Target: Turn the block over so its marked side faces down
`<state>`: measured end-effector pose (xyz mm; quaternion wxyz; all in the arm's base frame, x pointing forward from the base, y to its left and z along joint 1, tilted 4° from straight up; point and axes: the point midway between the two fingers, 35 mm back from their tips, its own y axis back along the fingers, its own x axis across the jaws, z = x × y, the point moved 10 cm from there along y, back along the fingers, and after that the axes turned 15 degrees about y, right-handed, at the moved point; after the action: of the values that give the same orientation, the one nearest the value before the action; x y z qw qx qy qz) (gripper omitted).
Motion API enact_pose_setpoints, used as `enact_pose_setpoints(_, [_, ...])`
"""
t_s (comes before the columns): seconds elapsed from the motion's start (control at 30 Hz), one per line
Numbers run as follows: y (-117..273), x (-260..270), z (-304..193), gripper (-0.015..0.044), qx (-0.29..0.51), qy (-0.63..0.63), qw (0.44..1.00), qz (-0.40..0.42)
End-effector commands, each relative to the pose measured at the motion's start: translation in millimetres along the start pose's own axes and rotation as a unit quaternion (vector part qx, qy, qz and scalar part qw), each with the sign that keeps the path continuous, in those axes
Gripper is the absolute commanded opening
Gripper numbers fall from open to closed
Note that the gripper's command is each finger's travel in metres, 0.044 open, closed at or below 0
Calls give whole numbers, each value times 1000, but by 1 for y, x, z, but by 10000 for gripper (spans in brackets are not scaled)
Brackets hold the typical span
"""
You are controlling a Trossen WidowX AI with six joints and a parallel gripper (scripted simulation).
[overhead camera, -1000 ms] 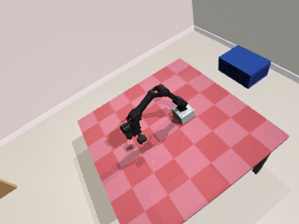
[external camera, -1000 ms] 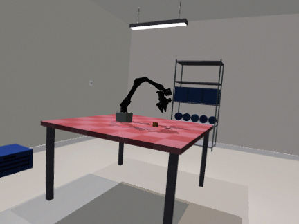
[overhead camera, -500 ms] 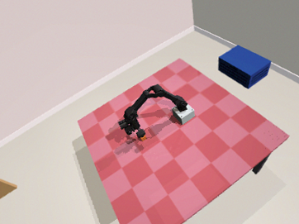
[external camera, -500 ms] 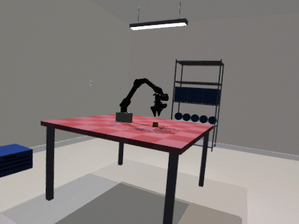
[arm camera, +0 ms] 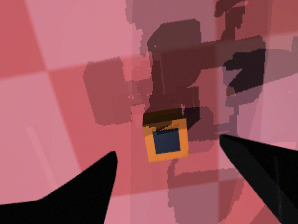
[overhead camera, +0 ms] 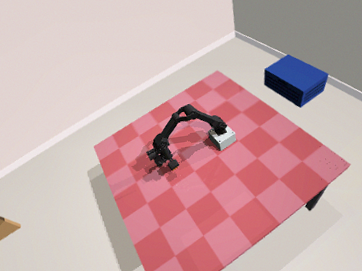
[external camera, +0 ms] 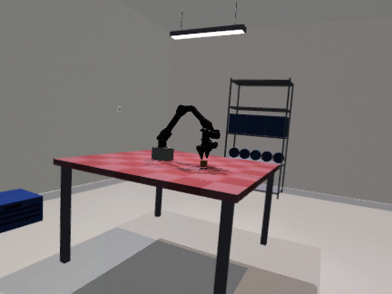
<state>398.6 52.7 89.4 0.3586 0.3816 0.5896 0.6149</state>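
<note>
Block [external camera: 203,163] [arm camera: 171,145] on tabletop [overhead camera: 207,180] [external camera: 136,169] [arm camera: 30,140], dark square facing up; pincer [external camera: 204,157] [arm camera: 167,147] spread above, fingers either side, presumably lining up a grasp for turning.

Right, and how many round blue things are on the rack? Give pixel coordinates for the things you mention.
5: the round blue things [external camera: 255,155] stand side by side in one row on the rack [external camera: 262,83], below the wide blue block [external camera: 259,125]. Any directly behind them would be hidden.
</note>
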Motion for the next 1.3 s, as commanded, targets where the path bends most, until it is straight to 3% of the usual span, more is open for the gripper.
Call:
enact_pose_setpoints(0.0, [-6,0,0,440,1,0,1000,0])
enact_pose_setpoints(0.53, [-30,0,-1,440,1,0,1000,0])
enact_pose_setpoints(0.83, [-30,0,-1,204,1,0,1000,0])
enact_pose_setpoints(1.27, [-30,0,-1,117,1,0,1000,0])
